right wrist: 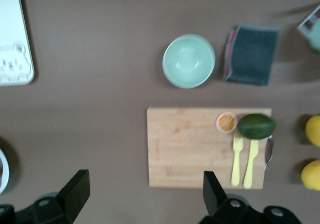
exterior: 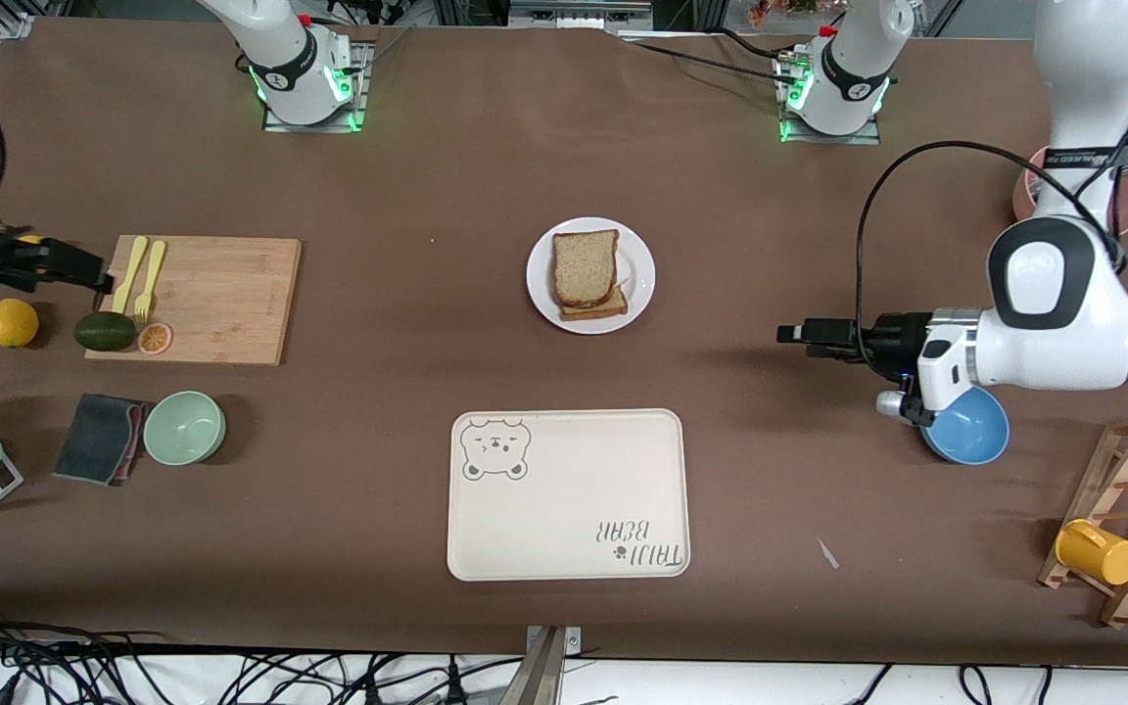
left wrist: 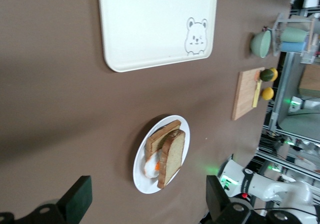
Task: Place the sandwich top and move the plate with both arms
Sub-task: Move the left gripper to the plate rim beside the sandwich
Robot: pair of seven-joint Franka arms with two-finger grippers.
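The brown worktop (exterior: 407,470) carries everything, and the white plate (exterior: 638,277) near its middle serves as the landmark. The two arms are moving at the worktop's ends: the left arm (exterior: 1054,304) bends in from its end, its left claw (exterior: 791,334) open and empty in the air, level with the plate's nearer rim and well apart from it toward the left arm's end; in the left wrist view its fingers (left wrist: 76,199) stand wide with the plate between them farther off. The right claw (exterior: 99,276) hangs at the right arm's end over the edge of the bamboo cutting board (exterior: 221,313), also open and holding nothing. The cream tray (exterior: 564,509) with a bear drawing lies nearer to the front camera than the plate. The cutting board lies well apart from the plate toward the right arm's end, with a yellow fork (exterior: 150,281), a yellow knife (exterior: 130,274) and an orange slice (exterior: 155,338) on it and an avocado (exterior: 105,331) at its edge. A blue bowl (exterior: 970,431) sits under the left arm, a pale green bowl (exterior: 184,427) beside a dark folded cloth (exterior: 99,438). On the plate, the sandwich top (exterior: 585,267) lies on the stack, over the lower slice (exterior: 598,310), with fried egg (left wrist: 151,166) showing between them.
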